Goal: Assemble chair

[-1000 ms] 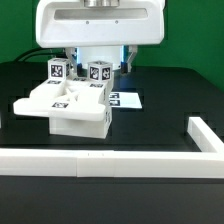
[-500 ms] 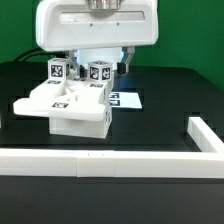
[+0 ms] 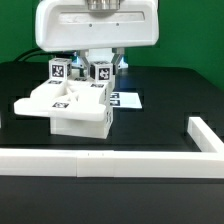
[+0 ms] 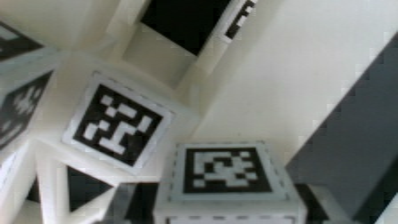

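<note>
Chair (image 3: 75,105) sits on black table (image 3: 170,95) beneath robot arm (image 3: 97,22).

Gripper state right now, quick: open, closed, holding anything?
Tool: closed, holding a chair piece. Its fingertips sit on either side of a tagged upright chair piece, and the wrist view shows the tagged piece between them.

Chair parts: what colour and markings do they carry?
The chair is matte white with black-and-white square tags, clearest in the exterior view.

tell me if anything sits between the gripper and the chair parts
Nothing visible does. The gripper is right down at the tagged upright pieces of the chair assembly, though one piece partly hides its fingertips.
</note>
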### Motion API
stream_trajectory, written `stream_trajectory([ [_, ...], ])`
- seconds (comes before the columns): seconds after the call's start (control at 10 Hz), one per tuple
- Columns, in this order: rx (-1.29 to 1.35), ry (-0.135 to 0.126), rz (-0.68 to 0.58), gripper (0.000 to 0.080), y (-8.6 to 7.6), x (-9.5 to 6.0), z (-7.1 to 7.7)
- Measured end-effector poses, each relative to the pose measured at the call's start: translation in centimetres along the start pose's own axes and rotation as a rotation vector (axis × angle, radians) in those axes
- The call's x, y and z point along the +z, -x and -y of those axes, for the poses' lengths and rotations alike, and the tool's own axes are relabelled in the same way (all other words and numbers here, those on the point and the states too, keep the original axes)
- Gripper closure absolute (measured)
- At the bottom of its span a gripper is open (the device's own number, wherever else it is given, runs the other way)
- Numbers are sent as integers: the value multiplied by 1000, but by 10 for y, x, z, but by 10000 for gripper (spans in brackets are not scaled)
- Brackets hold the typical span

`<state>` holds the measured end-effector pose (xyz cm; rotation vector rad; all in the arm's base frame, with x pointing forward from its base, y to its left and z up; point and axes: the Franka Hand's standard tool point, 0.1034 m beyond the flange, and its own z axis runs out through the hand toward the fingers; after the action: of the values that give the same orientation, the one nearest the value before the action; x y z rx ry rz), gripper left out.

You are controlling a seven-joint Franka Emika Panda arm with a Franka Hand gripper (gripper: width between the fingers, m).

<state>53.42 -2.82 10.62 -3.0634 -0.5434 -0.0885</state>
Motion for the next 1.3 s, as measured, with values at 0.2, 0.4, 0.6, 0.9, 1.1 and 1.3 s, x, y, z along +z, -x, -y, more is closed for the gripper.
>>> stream_trajectory([
  [0.2, 277, -8, -20, 534, -1, -1, -4],
  [0.4, 473, 3, -37, 534, -5, -1, -5],
  [0.6, 634, 0, -41, 534, -7, -1, -4],
  [0.9, 867, 6, -83, 532, -12, -1, -11],
  [1.1, 1009, 11, -98, 532, -20, 0, -10],
  [1.3, 1214, 5, -116, 532, -28, 2, -12],
])
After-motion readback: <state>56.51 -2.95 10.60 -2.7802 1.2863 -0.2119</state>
